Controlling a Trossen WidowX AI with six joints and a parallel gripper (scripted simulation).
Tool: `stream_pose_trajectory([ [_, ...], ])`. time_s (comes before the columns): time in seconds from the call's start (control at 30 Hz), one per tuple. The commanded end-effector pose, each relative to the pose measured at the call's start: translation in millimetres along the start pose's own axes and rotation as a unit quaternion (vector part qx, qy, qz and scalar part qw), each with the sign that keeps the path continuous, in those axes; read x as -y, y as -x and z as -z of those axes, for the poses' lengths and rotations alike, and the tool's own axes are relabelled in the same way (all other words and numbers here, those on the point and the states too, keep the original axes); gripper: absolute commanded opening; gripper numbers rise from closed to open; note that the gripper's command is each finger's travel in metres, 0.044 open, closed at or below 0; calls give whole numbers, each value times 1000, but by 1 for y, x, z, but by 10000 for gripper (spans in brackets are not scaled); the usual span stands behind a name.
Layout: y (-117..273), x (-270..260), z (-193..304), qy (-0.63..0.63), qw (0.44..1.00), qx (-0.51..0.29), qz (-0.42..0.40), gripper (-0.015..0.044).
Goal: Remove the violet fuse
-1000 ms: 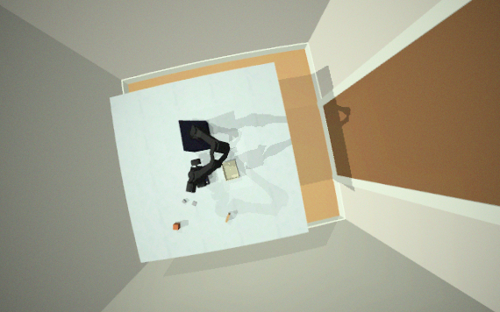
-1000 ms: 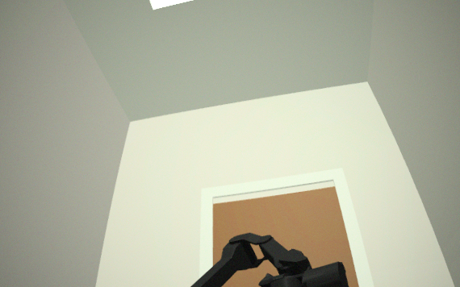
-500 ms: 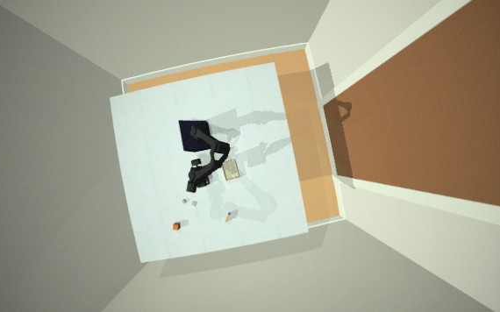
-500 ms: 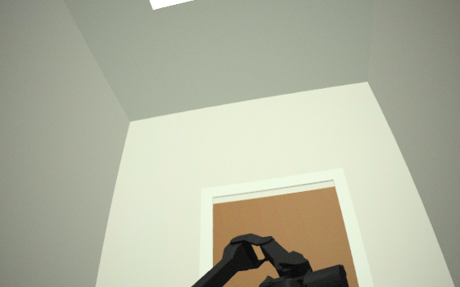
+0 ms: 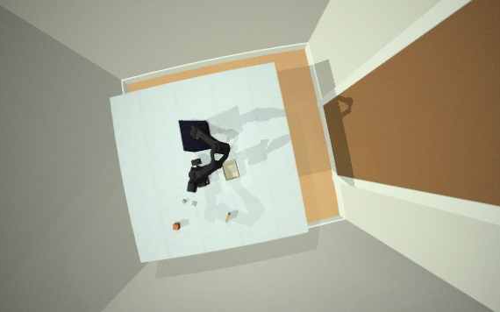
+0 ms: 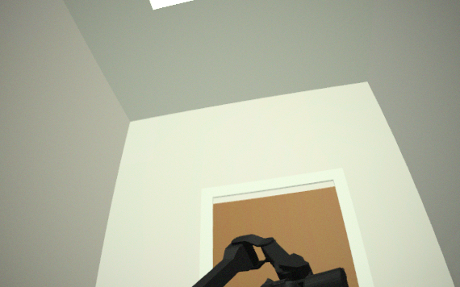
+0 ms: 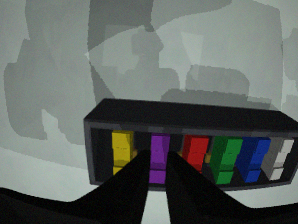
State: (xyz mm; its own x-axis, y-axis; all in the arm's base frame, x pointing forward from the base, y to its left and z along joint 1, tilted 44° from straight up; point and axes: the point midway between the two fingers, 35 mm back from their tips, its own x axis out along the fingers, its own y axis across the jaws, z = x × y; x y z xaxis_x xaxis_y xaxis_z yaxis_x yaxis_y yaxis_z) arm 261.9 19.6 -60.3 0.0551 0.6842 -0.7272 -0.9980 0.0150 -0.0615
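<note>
The violet fuse (image 7: 160,143) stands in the black fuse block (image 7: 190,113) in the wrist view, second from the left, between the yellow fuse (image 7: 123,143) and the red fuse (image 7: 196,144). My gripper (image 7: 158,157) is shut on the violet fuse, one dark fingertip against each side of it. The fingers hide the near parts of the block and of the neighbouring fuses; whether they touch those is not clear. The tray (image 5: 232,174) lies beside the arm in the top view, where the fuse and fingertips cannot be made out.
Right of the red fuse stand the green fuse (image 7: 228,151), blue fuse (image 7: 257,150) and white fuse (image 7: 279,156). In the top view an orange cube (image 5: 176,226), two small grey pieces (image 5: 185,201) and a thin orange-brown stick (image 5: 227,217) lie on the table. A dark square (image 5: 187,144) is under the arm's base.
</note>
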Motion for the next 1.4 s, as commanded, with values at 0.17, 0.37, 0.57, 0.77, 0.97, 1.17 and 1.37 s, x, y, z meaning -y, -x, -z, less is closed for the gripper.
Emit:
stream_pose_trajectory([
  [0.17, 1, 0, 0, 0, 1000, 0, 0, 0],
  [0.37, 3, 0, 0, 0, 1000, 0, 0, 0],
  [0.57, 6, 1, 0, 0, 1000, 0, 0, 0],
  [0.77, 9, 1, 0, 0, 1000, 0, 0, 0],
  [0.97, 12, 1, 0, 0, 1000, 0, 0, 0],
  [1.17, 15, 1, 0, 0, 1000, 0, 0, 0],
  [1.37, 18, 1, 0, -1, 1000, 0, 1, 0],
])
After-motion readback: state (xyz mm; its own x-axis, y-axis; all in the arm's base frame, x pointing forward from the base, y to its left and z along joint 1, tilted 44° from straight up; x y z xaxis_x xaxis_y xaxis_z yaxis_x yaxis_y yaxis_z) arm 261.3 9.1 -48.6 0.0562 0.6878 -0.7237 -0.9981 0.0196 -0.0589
